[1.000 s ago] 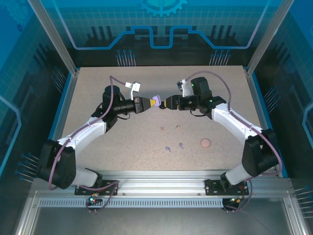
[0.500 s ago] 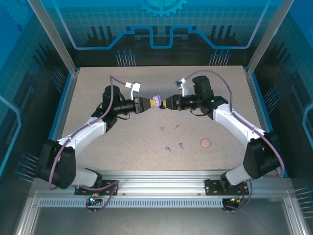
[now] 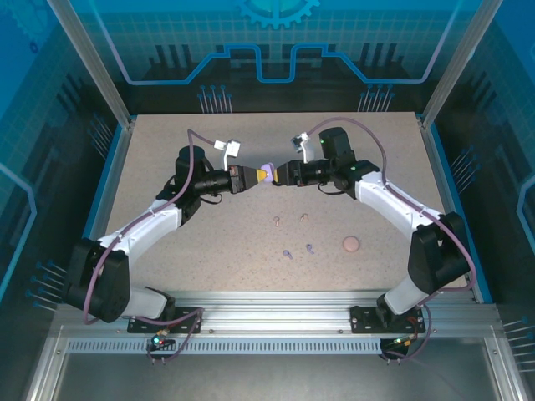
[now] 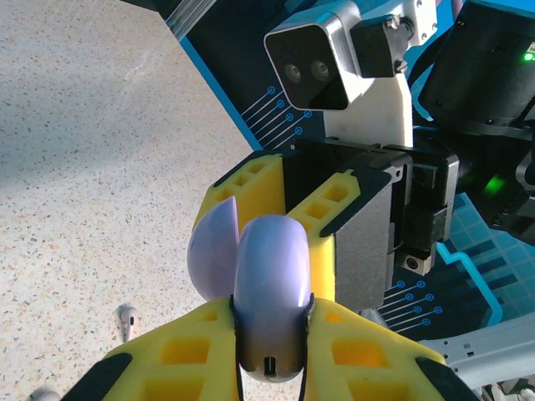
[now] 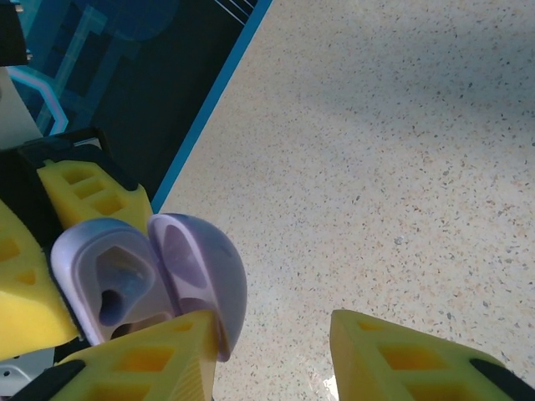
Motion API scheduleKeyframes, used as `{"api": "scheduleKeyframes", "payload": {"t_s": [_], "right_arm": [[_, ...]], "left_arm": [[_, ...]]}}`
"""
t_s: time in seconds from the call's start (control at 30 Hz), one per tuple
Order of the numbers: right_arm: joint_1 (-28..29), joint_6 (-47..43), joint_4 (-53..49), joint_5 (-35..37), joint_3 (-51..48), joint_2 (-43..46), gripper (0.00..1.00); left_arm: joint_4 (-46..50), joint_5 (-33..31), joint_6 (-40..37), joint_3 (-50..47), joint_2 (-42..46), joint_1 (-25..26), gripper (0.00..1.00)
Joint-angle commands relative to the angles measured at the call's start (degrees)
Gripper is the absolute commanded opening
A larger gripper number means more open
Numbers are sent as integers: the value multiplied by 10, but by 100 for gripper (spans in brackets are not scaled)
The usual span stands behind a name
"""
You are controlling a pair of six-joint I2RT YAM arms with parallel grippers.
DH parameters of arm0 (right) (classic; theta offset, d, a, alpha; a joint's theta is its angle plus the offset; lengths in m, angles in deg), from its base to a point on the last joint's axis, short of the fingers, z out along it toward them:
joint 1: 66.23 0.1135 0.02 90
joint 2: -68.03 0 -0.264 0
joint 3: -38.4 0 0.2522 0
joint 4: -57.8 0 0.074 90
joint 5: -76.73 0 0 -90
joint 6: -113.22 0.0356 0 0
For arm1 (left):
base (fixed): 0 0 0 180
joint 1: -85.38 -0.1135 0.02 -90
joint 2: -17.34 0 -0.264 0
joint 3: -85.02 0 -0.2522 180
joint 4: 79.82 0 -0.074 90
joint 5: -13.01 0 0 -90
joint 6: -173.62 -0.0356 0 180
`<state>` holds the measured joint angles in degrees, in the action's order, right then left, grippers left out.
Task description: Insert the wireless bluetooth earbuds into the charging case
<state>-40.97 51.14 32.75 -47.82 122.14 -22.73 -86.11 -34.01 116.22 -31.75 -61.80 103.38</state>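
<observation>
Over mid-table, seen from above, the left gripper [image 3: 260,176] clenches the lilac charging case [image 3: 267,166], right gripper [image 3: 278,174] facing it; 4 earbuds [image 3: 287,254] lie on the table [image 3: 234,251]. Left wrist: lid [image 4: 209,251] ajar. Right wrist: fingers [image 5: 401,355] parted, empty, beside the lid; probably best to straddle it before closing.

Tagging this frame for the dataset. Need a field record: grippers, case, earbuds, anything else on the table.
left gripper: shut on lilac case, held above the table
lid: open; cavities look empty in the right wrist view
right gripper: jaws apart, up at the open lid, no grip seen
earbuds: four loose on the table, nearer the arm bases
pink case: on the table, right of the earbuds
</observation>
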Motion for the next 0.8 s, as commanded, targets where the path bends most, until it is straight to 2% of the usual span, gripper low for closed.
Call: {"api": "scheduleKeyframes", "payload": {"t_s": [0.0, 0.17, 0.37, 0.43, 0.47, 0.5, 0.57, 0.63, 0.7, 0.77], "right_arm": [[10, 5, 14, -3, 22, -10, 40], [14, 5, 13, -7, 31, -17, 33], [16, 6, 12, -11, 44, -27, 12], [16, 5, 8, -8, 48, -27, 1], [16, 2, 3, -6, 50, -27, 0], [16, -3, -4, -1, 54, -27, 0], [15, -18, -29, 15, 65, -27, 0], [12, -37, -59, 32, 77, -27, 0], [7, -60, -83, 46, 86, -29, 0], [0, -87, -108, 56, 97, -33, 0]], "left_arm": [[-27, 17, -4, 8, 12, 1, 0], [-30, 18, -3, 7, 12, 1, 0], [-31, 16, 0, 6, 12, 2, 0], [-27, 17, -1, 6, 11, 2, 0], [-22, 14, -4, 8, 11, 2, 0], [-13, 11, -7, 10, 12, 2, 6], [4, 2, -15, 12, 13, 2, 37], [25, -6, -28, 15, 18, 1, 61], [54, -14, -42, 22, 24, -2, 76], [85, -15, -58, 33, 28, -7, 84]]}}
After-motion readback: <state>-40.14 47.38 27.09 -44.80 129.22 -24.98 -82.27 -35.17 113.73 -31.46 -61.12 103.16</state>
